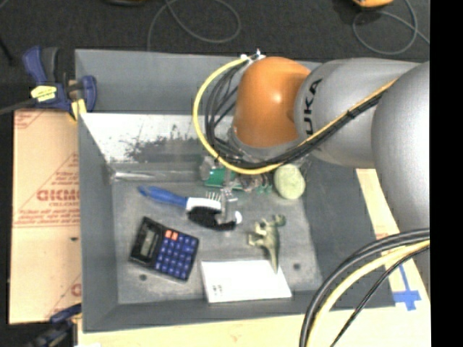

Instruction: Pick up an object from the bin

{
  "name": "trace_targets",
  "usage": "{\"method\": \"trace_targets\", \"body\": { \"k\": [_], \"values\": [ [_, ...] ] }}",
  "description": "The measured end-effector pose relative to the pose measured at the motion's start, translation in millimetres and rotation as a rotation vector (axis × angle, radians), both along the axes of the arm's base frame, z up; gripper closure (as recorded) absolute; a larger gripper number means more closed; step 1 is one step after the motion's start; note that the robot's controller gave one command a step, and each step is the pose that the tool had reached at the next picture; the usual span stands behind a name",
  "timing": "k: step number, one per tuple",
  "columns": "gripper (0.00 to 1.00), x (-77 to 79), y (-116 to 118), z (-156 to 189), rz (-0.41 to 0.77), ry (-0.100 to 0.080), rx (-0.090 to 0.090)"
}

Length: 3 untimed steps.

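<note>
Camera view: arm (347,114) bent down from the right, tool (226,207) over a blue-handled brush (163,196); its spread I cannot tell.

The arm (376,114) is filling the upper right of the frame as a thick, smooth silver-grey tube, with its rounded casing catching soft light along the top. Black lettering (312,108) reading "UKA" is running down the casing just beside a glossy, dome-shaped orange cover (266,107), which is capping the wrist near the centre top. A yellow cable (205,96) is looping round the cover's left side together with a dark cable bundle (217,118), then trailing back along the silver casing. Under the dome the tool (226,210) is showing a small green circuit board (214,176) and dull metal parts. Black cables (347,273) are arcing across the lower right corner.
</note>
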<state>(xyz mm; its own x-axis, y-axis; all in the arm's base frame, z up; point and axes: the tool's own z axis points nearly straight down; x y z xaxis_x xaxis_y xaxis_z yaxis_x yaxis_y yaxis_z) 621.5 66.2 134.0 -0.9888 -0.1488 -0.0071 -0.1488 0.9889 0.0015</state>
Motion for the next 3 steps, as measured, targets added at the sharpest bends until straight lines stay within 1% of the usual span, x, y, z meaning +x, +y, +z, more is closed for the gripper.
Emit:
{"method": "trace_targets", "body": {
  "k": [1,2,3],
  "values": [
    [0.0,-6.7,-4,-59,-0.03,0.0,0.001],
    [1.0,7.0,-10,-64,-0.063,0.004,-0.001],
    [1.0,7.0,-10,-64,-0.063,0.004,-0.001]
  ]
}}
